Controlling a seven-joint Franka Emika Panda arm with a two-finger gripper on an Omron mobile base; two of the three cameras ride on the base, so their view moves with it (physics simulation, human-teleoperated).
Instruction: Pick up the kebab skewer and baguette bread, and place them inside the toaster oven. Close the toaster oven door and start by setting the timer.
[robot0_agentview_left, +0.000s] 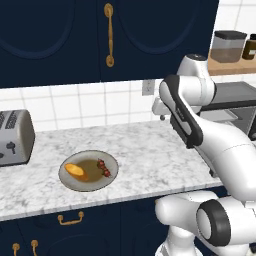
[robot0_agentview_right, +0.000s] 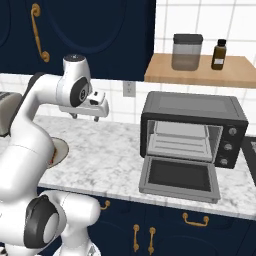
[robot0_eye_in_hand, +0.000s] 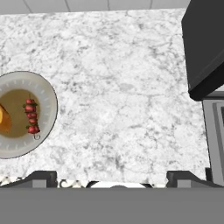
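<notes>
Between plate (robot0_agentview_left: 112, 172) and toaster oven (robot0_agentview_right: 192, 107), bare marble counter (robot0_eye_in_hand: 127, 100).

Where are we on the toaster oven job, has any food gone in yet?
Not yet. Done: only the toaster oven door is already dropped open, and the toaster oven rack is bare. In hand: nothing; the gripper hangs open above the counter. Left: the kebab skewer and baguette bread both lie on the plate, so both picks, closing the door and the timer remain.
</notes>
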